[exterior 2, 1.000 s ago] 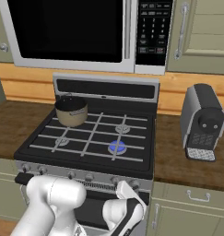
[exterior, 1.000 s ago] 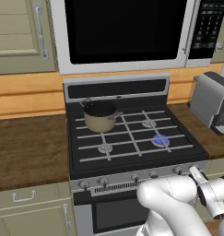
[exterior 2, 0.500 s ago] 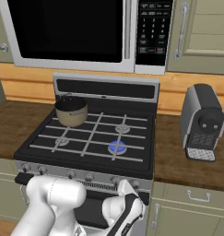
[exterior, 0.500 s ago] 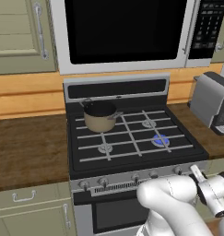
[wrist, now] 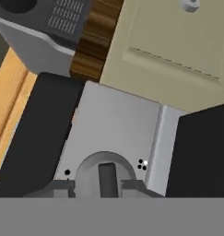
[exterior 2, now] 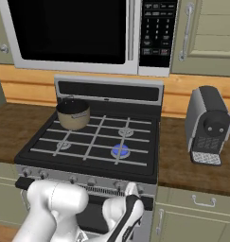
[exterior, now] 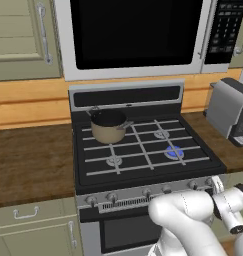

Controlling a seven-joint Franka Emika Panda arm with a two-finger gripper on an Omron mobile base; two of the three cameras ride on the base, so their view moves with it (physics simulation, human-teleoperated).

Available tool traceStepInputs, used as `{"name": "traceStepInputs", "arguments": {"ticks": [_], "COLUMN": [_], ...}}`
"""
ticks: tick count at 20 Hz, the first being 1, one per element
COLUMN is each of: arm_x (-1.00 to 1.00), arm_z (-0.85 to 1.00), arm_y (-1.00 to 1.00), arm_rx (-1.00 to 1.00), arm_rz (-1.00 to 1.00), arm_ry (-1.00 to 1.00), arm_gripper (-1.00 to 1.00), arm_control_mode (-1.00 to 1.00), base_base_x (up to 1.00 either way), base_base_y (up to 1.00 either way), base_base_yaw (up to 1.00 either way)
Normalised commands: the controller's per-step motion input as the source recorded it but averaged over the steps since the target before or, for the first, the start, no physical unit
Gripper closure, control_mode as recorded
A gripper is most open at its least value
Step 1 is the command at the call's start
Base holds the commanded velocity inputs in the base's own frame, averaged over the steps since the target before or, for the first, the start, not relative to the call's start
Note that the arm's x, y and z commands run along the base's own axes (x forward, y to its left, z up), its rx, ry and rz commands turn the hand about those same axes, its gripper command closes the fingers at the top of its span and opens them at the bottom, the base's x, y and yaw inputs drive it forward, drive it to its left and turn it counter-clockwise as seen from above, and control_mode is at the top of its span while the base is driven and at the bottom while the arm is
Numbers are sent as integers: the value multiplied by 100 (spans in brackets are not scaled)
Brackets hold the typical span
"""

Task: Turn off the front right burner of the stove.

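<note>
Front right burner (exterior: 174, 151) lit blue under the grate, right front of the stove (exterior: 143, 150). Its knob (wrist: 105, 177), at the right end of the silver panel, looks rigid, smooth, fixed on a shaft; best pinched across the raised centre bar and twisted. Hand view shows this knob close, fingertips (wrist: 56, 188) flanking it, seemingly apart; contact unclear. Base views show flame, pot (exterior: 108, 126), coffee machine (exterior 2: 207, 124); gripper (exterior: 219, 187) fingers visible in the right one

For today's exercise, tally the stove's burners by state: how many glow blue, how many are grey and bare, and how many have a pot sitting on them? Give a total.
Blue glowing front right burner: 1
Bare grey unlit burners: 2
Burner under the round metal pot: 1
Total: 4
</note>
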Motion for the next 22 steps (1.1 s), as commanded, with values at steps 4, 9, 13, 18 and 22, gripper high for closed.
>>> {"name": "traceStepInputs", "arguments": {"ticks": [4,9,13,18,22], "arm_x": [3,2,0,0,0], "arm_z": [0,0,0,0,0], "arm_y": [0,0,0,-16,-26], "arm_rx": [45,48,56,63,67], "arm_rz": [-22,-22,-22,-21,-22], "arm_ry": [2,1,0,0,0], "arm_gripper": [100,100,100,100,100], "arm_control_mode": [-100,-100,-100,-100,-100], "base_base_x": [0,0,0,0,0], "base_base_y": [0,0,0,0,0], "base_base_yaw": [0,0,0,0,0]}}
